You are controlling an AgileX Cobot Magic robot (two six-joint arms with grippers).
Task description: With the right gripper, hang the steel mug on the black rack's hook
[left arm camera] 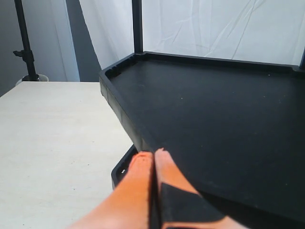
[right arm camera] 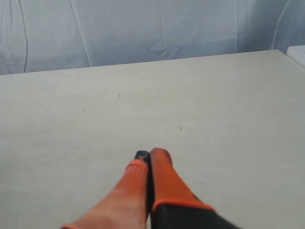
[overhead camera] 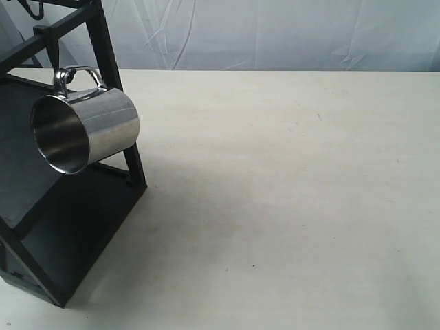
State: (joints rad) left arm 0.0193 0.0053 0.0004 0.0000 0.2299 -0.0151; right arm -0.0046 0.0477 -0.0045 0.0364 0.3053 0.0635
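Only exterior: steel mug (overhead camera: 86,132) hanging.

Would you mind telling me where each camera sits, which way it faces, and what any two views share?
Exterior view: off the arms, looking down at the pale table, the black rack and the shiny steel mug hanging by its handle; no robot parts show.
Left wrist view: behind the shut left claw, facing the rack's black tray.
Right wrist view: behind the shut right claw, facing bare table and the white backdrop.
All three share table and backdrop.
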